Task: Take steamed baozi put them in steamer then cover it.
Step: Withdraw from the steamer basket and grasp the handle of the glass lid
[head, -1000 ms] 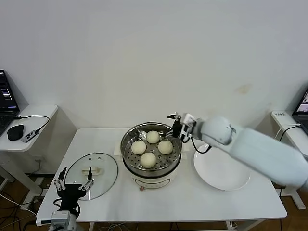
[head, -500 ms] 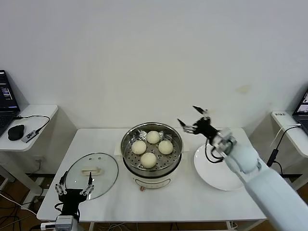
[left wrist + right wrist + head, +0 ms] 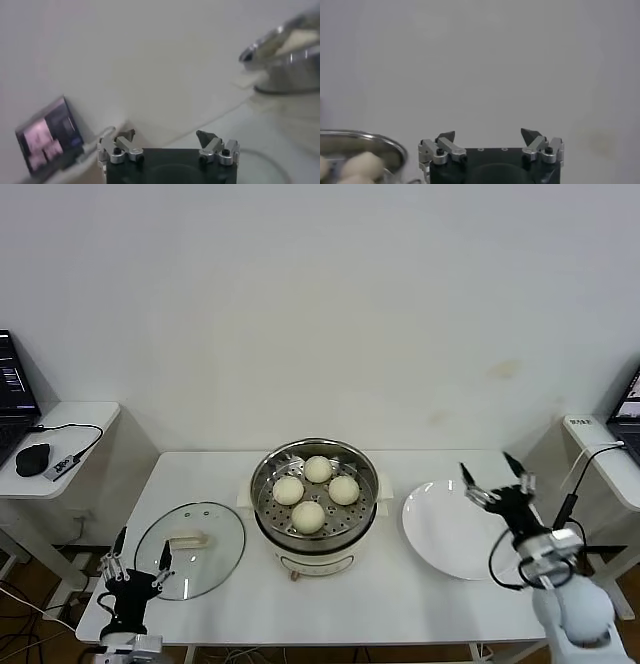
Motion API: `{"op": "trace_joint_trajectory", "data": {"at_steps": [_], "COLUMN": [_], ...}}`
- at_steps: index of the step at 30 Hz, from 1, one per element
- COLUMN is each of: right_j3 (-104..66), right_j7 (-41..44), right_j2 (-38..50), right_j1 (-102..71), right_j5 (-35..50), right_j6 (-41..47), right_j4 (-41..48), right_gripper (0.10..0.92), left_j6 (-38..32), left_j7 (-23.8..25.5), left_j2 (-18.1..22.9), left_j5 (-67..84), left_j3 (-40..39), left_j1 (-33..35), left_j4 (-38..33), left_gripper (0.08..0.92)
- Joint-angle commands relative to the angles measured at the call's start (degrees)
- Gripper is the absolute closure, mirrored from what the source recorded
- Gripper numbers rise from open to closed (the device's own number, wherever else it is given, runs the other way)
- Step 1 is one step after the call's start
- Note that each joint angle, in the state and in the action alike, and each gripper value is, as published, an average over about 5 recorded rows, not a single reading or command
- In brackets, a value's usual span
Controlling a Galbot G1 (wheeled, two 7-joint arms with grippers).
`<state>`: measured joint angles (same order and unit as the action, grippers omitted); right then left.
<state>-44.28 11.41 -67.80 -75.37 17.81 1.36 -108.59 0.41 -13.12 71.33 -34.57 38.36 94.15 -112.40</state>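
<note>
Several pale baozi (image 3: 318, 469) lie in the shiny steamer (image 3: 258, 496) on its cream base at the table's middle. The glass lid (image 3: 215, 529) lies flat on the table, left of the steamer. My right gripper (image 3: 492, 474) hangs open and empty over the right edge of the white plate (image 3: 440, 534), well clear of the steamer. My left gripper (image 3: 135, 562) stands open and empty at the table's front left, at the lid's near edge. The right wrist view has the right gripper (image 3: 490, 134) open, with the steamer (image 3: 365, 137) and a baozi (image 3: 362, 165) off to one side. The left gripper (image 3: 167, 135) is open too.
A small side table (image 3: 90, 416) with a mouse (image 3: 32, 457) and a laptop stands to the left. Another side table (image 3: 600, 446) with cables stands to the right. In the left wrist view the steamer (image 3: 285, 55) shows far off, and a laptop screen (image 3: 47, 132).
My right gripper has pulled away from the steamer's right rim, moving right and toward the table's front, past the plate. The left gripper has shifted slightly left and lower.
</note>
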Motion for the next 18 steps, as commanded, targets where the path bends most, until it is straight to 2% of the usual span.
{"op": "trace_joint_trajectory", "data": {"at_steps": [1,6,18], "right_j3": [-13.1,-12.7,-12.9], "right_j7": [0.9,0.7,0.2], "right_j2": [-11.4,-12.8,-14.4], "right_j1": [-11.0,-12.2,-14.5], "right_j5": [-3.8,-5.8,-7.2], "right_j6": [-0.1,-0.6,-0.4], "right_j4": [-4.1,-5.2,-6.9], "right_gripper": [0.203,0.203,0.203], "left_j6": [-3.8,-4.0,-4.1], "left_j7": [1.9,3.5,5.2], "left_j2": [-5.9,-6.9,-6.2], "left_j5": [-34.4,-38.3,-38.5], "left_j3": [1.9,0.1,-2.8], "left_j1": [-3.0,-7.0,-15.9], "left_j4": [11.2,15.9,22.9], "left_gripper": [0.177,0.177,0.177]}}
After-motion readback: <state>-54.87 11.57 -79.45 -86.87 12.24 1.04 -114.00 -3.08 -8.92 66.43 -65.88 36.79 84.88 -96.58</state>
